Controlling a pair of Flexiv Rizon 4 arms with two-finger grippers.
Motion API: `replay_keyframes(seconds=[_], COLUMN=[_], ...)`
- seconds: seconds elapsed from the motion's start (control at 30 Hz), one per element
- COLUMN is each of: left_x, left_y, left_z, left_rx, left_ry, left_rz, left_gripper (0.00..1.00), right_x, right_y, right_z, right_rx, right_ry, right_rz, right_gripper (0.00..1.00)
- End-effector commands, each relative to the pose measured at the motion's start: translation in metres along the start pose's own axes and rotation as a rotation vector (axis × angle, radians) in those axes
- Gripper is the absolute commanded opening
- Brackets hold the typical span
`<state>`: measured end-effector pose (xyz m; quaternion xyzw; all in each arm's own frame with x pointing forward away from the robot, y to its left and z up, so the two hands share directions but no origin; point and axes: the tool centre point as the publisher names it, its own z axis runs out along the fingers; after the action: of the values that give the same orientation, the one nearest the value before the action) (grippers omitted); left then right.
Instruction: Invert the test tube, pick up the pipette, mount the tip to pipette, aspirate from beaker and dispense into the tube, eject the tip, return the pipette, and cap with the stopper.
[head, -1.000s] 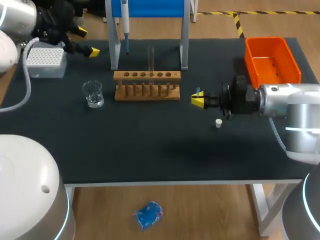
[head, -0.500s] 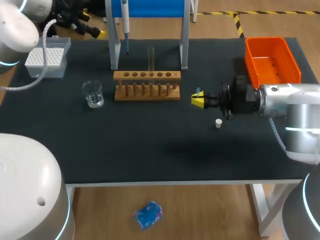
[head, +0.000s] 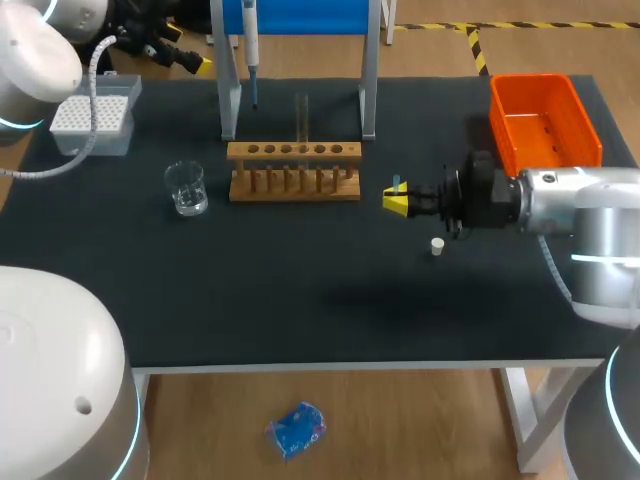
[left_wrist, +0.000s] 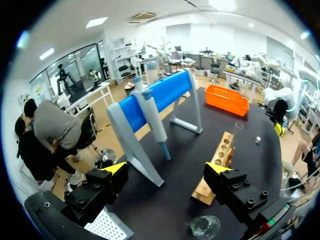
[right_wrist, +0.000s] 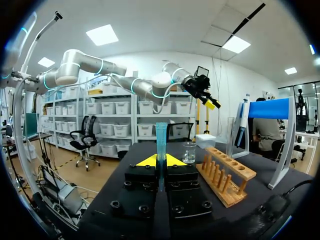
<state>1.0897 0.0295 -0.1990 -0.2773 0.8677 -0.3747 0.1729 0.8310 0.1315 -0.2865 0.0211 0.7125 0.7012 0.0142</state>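
Pipette (head: 250, 45) hangs on blue stand (head: 300, 15), behind rack (head: 293, 170); 1 test tube (head: 301, 115) upright in rack, beaker (head: 186, 188) near its end. Left gripper (left_wrist: 167, 167) beside stand, fingers wide apart, empty. Right gripper (head: 396, 201) clamped on slim blue piece (right_wrist: 160, 140), near stopper (head: 437, 245) on table (head: 300, 290).

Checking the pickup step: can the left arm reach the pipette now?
Probably yes: the left claw is open, the pipette hangs on its stand right ahead of it, and nothing stands between them.
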Motion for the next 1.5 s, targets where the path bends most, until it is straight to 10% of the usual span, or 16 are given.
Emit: replay_keyframes(seconds=[0.03, 0.37, 1.5], left_x=[-0.011, -0.038, -0.01], left_y=[-0.01, -0.044, -0.085], left_z=[0.019, 0.039, 0.091], left_rx=[0.009, 0.034, 0.074], left_ry=[-0.037, -0.212, -0.459], left_rz=[-0.019, -0.14, -0.402], left_gripper=[1.0, 1.0, 1.0], right_x=[0.001, 0.001, 0.001], right_y=[0.001, 0.001, 0.001], right_z=[0.0, 0.0, 0.0], right_rx=[0.002, 0.002, 0.002], right_ry=[-0.001, -0.001, -0.001], right_rz=[0.0, 0.0, 0.0], right_gripper=[0.0, 0.0, 0.0])
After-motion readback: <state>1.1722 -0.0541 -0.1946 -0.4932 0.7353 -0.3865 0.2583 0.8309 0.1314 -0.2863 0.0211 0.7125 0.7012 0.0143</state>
